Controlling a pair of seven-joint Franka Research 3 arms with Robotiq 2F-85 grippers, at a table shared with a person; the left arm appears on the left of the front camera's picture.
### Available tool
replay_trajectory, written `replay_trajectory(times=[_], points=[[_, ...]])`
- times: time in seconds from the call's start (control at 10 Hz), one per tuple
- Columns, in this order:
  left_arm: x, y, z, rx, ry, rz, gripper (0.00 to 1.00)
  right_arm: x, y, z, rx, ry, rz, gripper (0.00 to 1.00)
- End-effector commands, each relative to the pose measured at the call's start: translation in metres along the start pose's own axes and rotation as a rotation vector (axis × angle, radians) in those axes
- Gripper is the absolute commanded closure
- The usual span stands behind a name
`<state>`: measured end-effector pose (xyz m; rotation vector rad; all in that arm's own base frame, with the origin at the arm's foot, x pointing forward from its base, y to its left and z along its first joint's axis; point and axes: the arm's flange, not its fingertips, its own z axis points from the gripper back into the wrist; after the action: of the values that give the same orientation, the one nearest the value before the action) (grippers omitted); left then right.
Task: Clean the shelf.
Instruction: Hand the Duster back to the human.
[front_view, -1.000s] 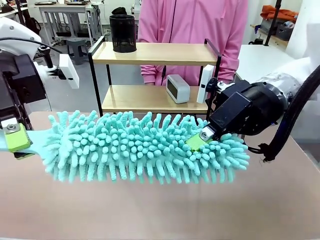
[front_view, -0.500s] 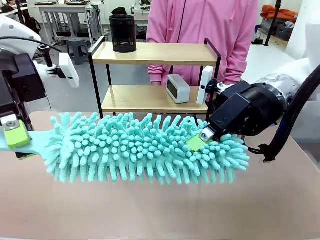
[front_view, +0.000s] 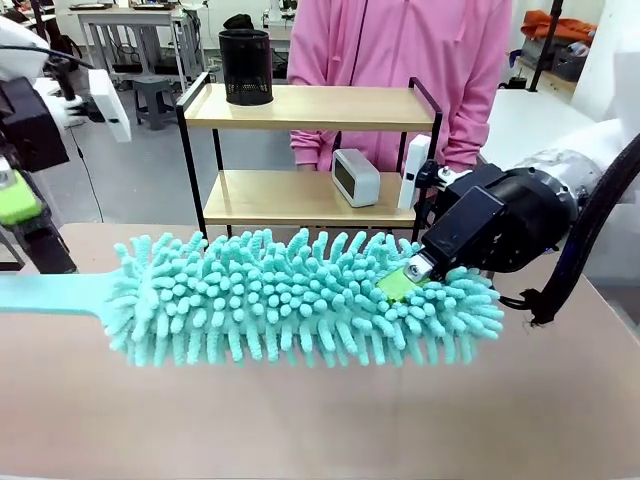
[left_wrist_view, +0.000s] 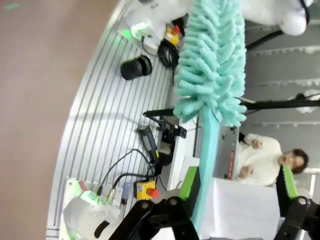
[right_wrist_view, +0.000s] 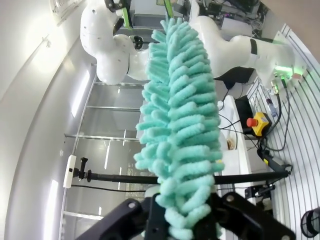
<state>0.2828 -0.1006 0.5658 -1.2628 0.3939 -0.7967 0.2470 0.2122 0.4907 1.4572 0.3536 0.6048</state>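
My right end effector (front_view: 405, 283) is pinched on the far tip of the teal chenille duster (front_view: 300, 295), its green pads sunk into the fluff. In the right wrist view the duster rises straight up from between the pads, so the hold looks centred. My left end effector (left_wrist_view: 235, 200) stands spread, its pads clear on either side of the duster's flat handle (left_wrist_view: 205, 165); from the front it sits up and off the handle (front_view: 50, 293), so the right arm carries the duster alone.

The shelf (front_view: 310, 108) stands on the counter (front_view: 320, 420), at its far side, in front of a person in pink. A black mesh cup (front_view: 245, 66) is on its top board; a small clock (front_view: 355, 177) is on the lower one.

I judge the tip grip poor for wiping: the long handle would lever it loose. I'd regrasp the handle with the left, then sweep bare board first, staying clear of the cup.
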Motion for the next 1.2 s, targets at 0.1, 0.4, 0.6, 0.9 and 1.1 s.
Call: replay_trajectory(times=[0.1, 0.4, 0.6, 0.9, 1.1], points=[[-0.041, 0.006, 0.065, 0.054, -0.353, 0.002, 0.00, -0.012, 0.007, 0.035, -0.015, -0.062, -0.052, 1.00], [-0.102, 0.036, 0.134, 0.084, -0.965, 0.081, 0.00, -0.030, 0.057, 0.120, 0.044, -0.317, 0.101, 1.00], [-0.115, 0.075, 0.147, 0.018, -1.150, 0.177, 0.00, -0.065, 0.101, 0.187, 0.100, -0.587, 0.294, 1.00], [-0.110, 0.108, 0.142, -0.074, -1.137, 0.247, 0.00, -0.122, 0.114, 0.276, 0.084, -1.111, 0.374, 1.00], [-0.133, 0.106, 0.157, -0.010, -1.164, 0.244, 0.00, -0.145, 0.073, 0.308, 0.009, -1.317, 0.149, 1.00]])
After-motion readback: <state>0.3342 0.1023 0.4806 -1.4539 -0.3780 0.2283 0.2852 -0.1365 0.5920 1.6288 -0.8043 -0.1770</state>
